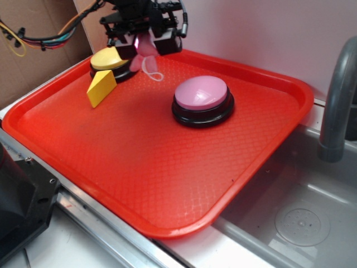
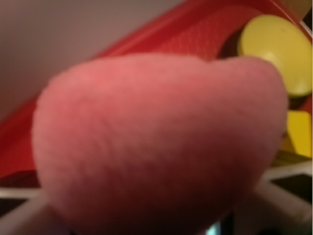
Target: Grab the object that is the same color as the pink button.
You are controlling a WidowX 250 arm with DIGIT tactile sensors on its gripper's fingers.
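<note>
The pink plush object [image 1: 146, 49] sits between the fingers of my gripper [image 1: 146, 48] at the tray's far left corner, and its white string loop [image 1: 154, 73] hangs down to the tray. The gripper is shut on it. In the wrist view the object [image 2: 156, 142] fills most of the frame, blurred and very close, and hides the fingers. The pink button [image 1: 201, 94], pale pink dome on a black base, stands on the red tray [image 1: 167, 167] to the right of the gripper and nearer the front.
A yellow-topped button [image 1: 109, 58] stands just left of the gripper, with a yellow wedge block [image 1: 101, 88] in front of it. Both also show in the wrist view, button [image 2: 279, 49] and wedge [image 2: 298, 132]. A metal sink [image 1: 301, 223] and grey faucet [image 1: 337, 95] lie right of the tray.
</note>
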